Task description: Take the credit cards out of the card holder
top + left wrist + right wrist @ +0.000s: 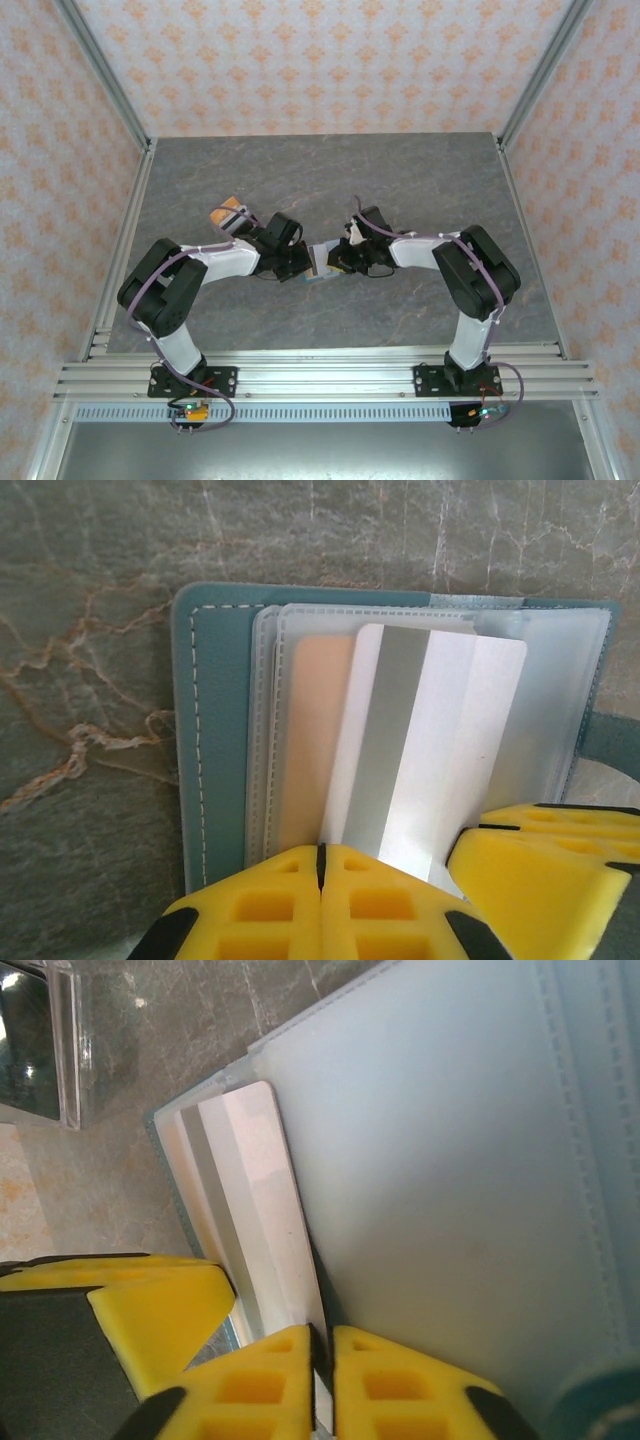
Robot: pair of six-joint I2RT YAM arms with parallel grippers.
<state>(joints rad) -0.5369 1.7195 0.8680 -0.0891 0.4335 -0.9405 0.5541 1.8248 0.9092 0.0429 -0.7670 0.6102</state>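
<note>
Cards (340, 750) not out yet: pale card (430, 740) half-drawn from wallet (215, 740), orange card (312, 750) sleeved. Left claw (450, 842) pinched on pale card; right claw (265, 1300) grip unclear.

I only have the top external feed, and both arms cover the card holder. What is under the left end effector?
Observer: In the left wrist view, a pale grey-white card with a silver stripe lies across the clear sleeves of the open card holder. Its near end reaches the left end effector, which is shut.
Operator: Any other card in there?
Observer: An orange-tan card sits inside a sleeve, just left of the pale one.
Operator: And the other arm?
Observer: In the right wrist view, the right end effector is closing, its tips at a sleeve's edge beside the pale card.
</note>
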